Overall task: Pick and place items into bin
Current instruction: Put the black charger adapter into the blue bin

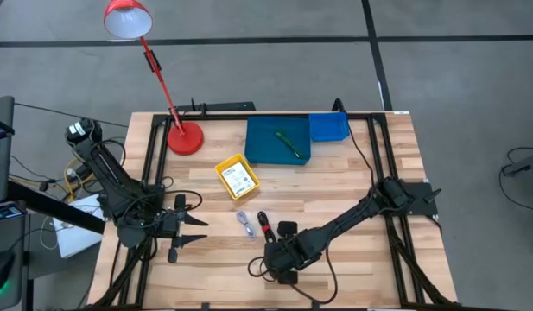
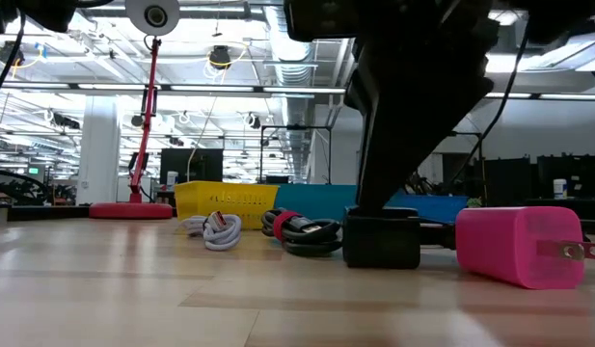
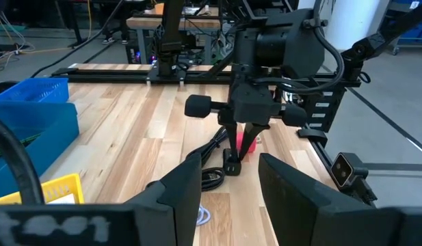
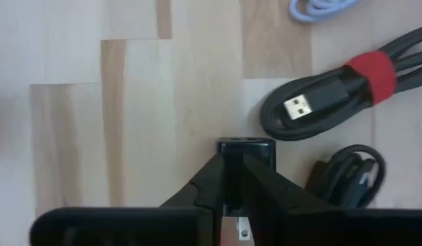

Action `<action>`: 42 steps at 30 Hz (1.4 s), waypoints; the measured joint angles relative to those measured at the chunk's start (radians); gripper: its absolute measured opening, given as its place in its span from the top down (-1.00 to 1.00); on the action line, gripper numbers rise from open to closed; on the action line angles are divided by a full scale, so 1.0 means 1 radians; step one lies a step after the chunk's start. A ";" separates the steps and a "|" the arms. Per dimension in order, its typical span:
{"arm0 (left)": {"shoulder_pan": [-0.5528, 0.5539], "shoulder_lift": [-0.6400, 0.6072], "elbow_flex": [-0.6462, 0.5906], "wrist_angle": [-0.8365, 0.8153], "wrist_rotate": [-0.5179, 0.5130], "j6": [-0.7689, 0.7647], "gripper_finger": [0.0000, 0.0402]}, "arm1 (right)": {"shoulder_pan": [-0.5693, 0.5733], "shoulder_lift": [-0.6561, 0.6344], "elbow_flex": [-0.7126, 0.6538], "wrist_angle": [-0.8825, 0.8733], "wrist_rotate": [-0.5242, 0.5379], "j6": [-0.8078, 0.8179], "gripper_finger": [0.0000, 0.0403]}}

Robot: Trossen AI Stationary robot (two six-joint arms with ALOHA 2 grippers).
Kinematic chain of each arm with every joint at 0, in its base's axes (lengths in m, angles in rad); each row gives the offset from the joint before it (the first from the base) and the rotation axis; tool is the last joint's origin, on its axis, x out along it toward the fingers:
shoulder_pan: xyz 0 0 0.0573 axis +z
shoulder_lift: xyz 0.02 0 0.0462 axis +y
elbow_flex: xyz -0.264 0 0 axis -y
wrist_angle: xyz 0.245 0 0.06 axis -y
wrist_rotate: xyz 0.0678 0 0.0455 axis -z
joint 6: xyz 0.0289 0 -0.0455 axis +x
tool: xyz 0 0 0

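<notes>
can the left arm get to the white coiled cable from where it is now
Probably yes. The left hand is open over the table's left side, and the white coiled cable lies on bare wood with nothing between them. The right hand is busy lower down, on the black charger block.

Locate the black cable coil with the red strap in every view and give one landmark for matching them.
High view: black cable coil at the near centre of the table.
Low view: black cable coil at centre, in front of the blue bin.
Left wrist view: black cable coil just past the left pincer.
Right wrist view: black cable coil in the upper right.
Shared landmark: the black block beside it.
</notes>
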 joint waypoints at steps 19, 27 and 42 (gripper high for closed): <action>0.000 0.000 0.000 0.000 0.001 0.000 0.32 | -0.020 -0.001 0.000 0.010 -0.043 -0.001 -0.02; 0.000 0.000 0.000 0.000 0.001 0.000 0.32 | 0.004 -0.001 0.000 0.017 -0.006 -0.001 -0.03; 0.000 0.000 0.000 0.000 0.001 0.000 0.32 | 0.010 0.010 0.083 -0.100 0.090 -0.008 -0.06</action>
